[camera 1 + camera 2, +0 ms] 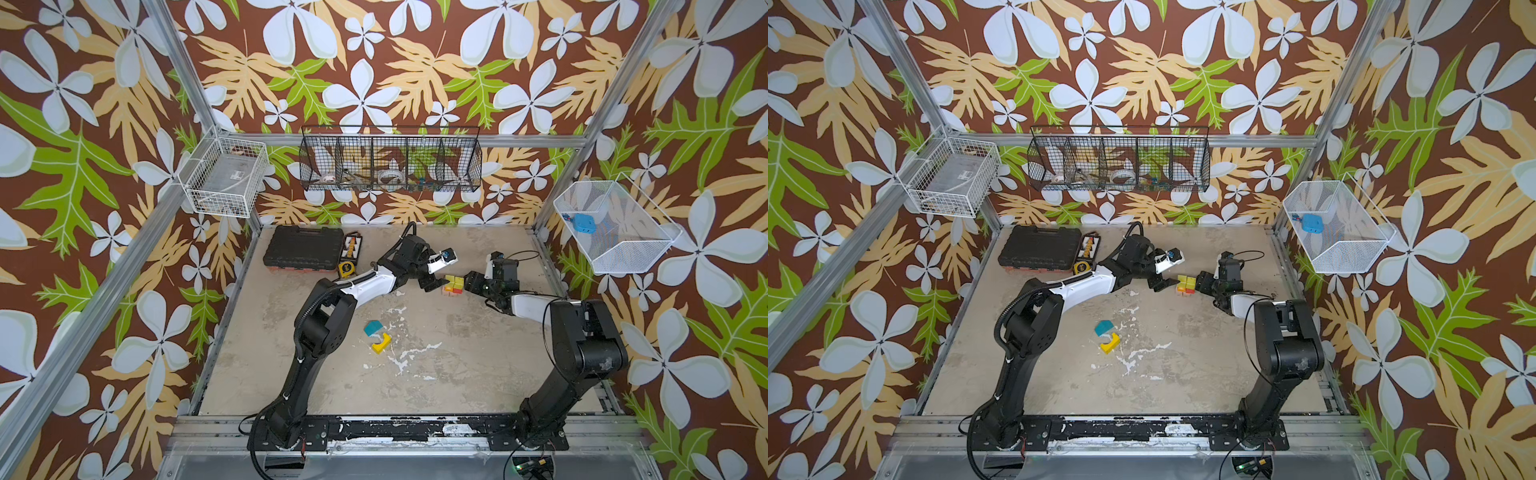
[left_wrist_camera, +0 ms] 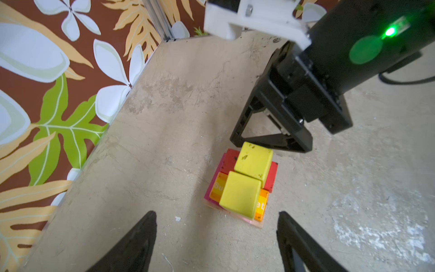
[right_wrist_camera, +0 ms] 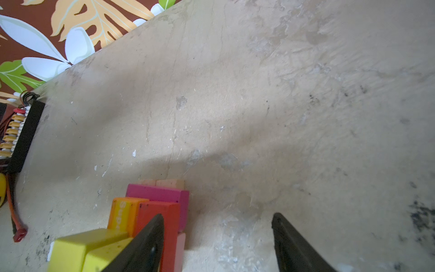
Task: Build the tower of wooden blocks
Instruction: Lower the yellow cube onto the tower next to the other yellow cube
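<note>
The tower (image 1: 454, 286) (image 1: 1186, 285) stands on the table at mid-back. On top sit two yellow cubes (image 2: 254, 164) (image 2: 240, 193). Under them lie a red block (image 2: 229, 160) and an orange block (image 2: 216, 188), over a magenta block (image 3: 160, 194) and a tan plank (image 3: 169, 183). My left gripper (image 1: 437, 283) (image 2: 216, 213) is open just left of the tower, nothing between its fingers. My right gripper (image 1: 468, 282) (image 3: 217, 216) is open at the tower's right, one finger beside the red block. A teal block (image 1: 373, 328) and a yellow arch block (image 1: 382, 343) lie loose in front.
A black tool case (image 1: 300, 248), a connector strip (image 1: 353, 245) and a yellow tape measure (image 1: 346, 268) lie at the back left. Wire baskets (image 1: 390, 164) hang on the walls above the table.
</note>
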`<state>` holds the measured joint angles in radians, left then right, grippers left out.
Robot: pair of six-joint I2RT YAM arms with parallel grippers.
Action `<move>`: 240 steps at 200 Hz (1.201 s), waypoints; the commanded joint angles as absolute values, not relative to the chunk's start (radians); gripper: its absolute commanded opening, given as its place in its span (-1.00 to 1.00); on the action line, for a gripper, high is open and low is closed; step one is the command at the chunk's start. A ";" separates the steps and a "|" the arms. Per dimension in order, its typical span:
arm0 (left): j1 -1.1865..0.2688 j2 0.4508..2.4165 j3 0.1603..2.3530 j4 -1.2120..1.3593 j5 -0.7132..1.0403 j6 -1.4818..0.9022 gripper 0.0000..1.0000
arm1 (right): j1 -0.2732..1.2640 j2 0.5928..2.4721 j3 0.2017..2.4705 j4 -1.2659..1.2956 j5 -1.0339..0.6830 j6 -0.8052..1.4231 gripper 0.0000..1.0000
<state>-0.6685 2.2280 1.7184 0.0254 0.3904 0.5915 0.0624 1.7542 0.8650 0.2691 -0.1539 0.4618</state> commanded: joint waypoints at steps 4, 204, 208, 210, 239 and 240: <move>-0.667 2.236 1.728 0.031 0.316 0.572 0.62 | 0.064 1.761 0.876 0.257 -0.142 0.449 0.45; -0.682 2.328 1.862 -0.006 0.201 0.526 0.69 | 0.063 1.766 0.882 0.252 -0.133 0.453 0.45; -0.683 2.322 1.855 -0.001 0.200 0.525 0.70 | 0.063 1.767 0.882 0.251 -0.133 0.453 0.44; -0.682 2.319 1.852 0.000 0.198 0.525 0.70 | 0.063 1.767 0.882 0.250 -0.133 0.453 0.45; -0.683 2.251 1.770 0.060 0.178 0.512 0.77 | 0.063 1.775 0.891 0.244 -0.135 0.453 0.45; -0.683 2.249 1.767 0.062 0.177 0.512 0.77 | 0.063 1.776 0.892 0.243 -0.135 0.453 0.45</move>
